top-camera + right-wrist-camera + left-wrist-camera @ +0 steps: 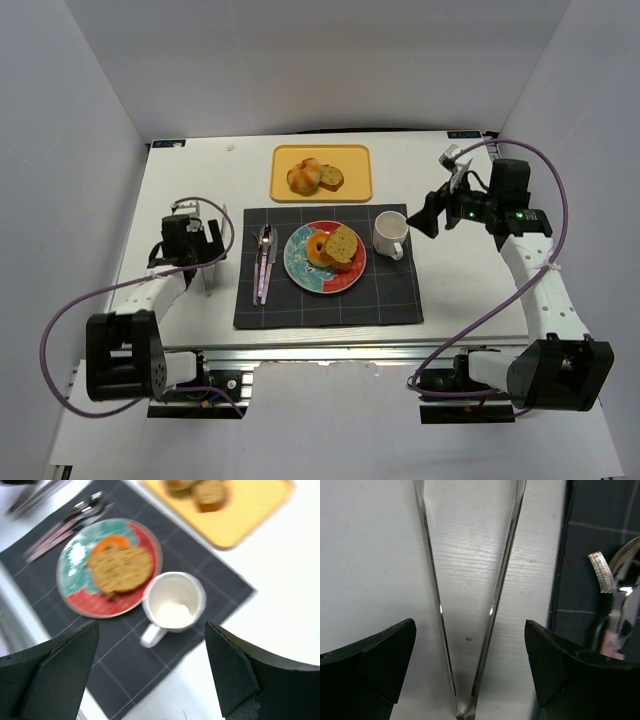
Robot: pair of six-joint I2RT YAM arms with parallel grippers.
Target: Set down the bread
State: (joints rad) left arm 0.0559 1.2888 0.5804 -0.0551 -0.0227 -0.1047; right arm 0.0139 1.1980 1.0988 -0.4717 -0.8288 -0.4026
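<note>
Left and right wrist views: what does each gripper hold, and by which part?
Nothing is held. The left gripper is open, the metal tongs lying untouched between its jaws; the right gripper is open and empty above the mug.

One bagel, one slice, one roll, one small slice, one plate, one tray, one mug, one placemat.

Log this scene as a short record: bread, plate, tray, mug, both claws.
bread: bagel and slice on the plate, slice lying partly over bagel
plate: on dark placemat, between cutlery and mug
tray: yellow, behind placemat, holds two baked pieces
left claw: open, over tongs lying on the table
right claw: open, empty, raised right of mug
</note>
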